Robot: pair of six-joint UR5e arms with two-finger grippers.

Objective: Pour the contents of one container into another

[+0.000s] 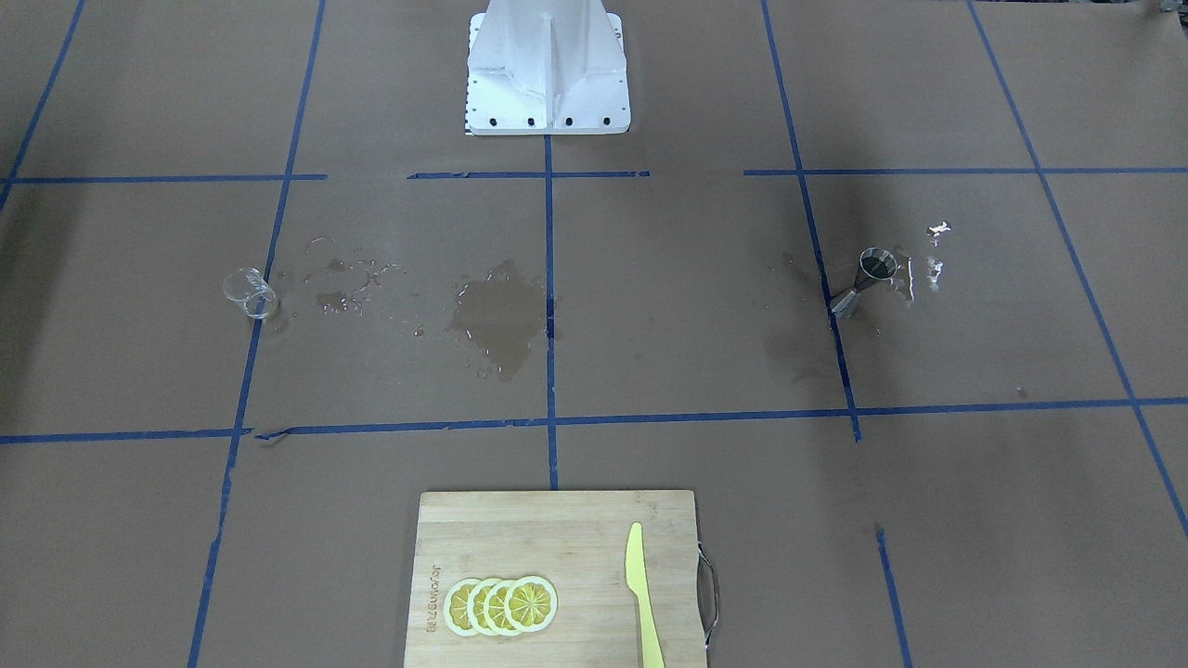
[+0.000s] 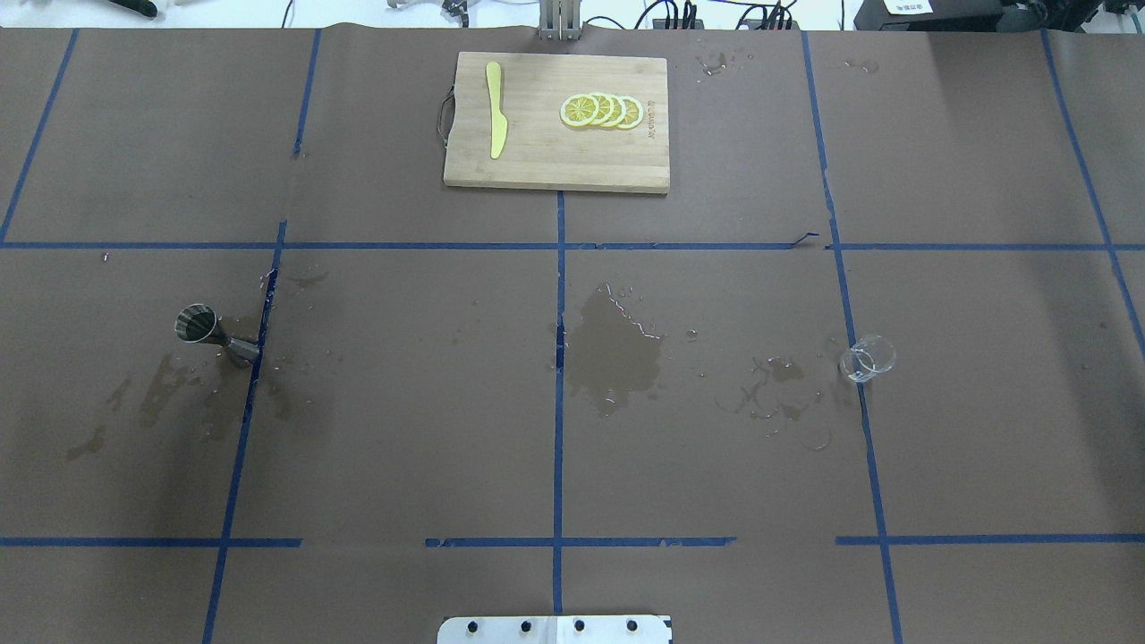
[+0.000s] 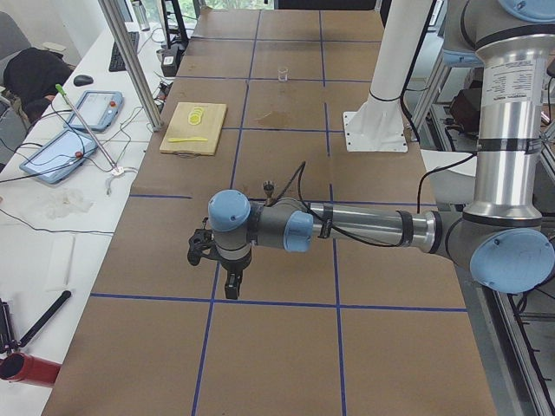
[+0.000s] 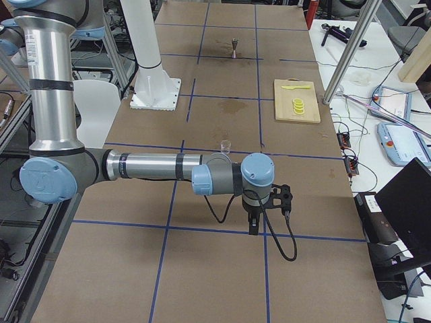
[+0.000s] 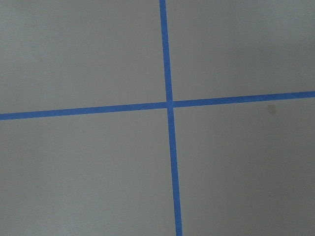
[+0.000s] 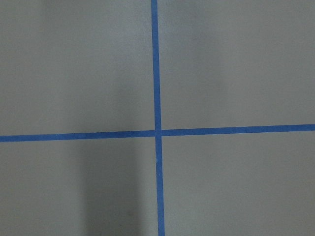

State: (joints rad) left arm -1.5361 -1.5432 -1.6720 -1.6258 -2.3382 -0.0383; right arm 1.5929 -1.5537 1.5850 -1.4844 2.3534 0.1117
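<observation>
We see glass cup (image 2: 868, 359): clear, thin rim, upright on worktop (image 2: 402, 402), near wet patch (image 2: 613, 353) on its robot-right side, droplets between. Jigger (image 2: 215, 333): shiny grey steel, hourglass, upright, well apart from patch on robot-left side. Left arm: forearm level over worktop, left claw (image 3: 232, 291) pointing down, farther from patch than jigger. Right arm same pose, right claw (image 4: 254, 229) pointing down, beyond cup. Both claws apart from cup and jigger; how far open, we cannot tell.

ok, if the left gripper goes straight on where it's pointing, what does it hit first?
Likely the table: the left gripper points down, and its wrist view shows only brown paper and a blue tape cross.
</observation>
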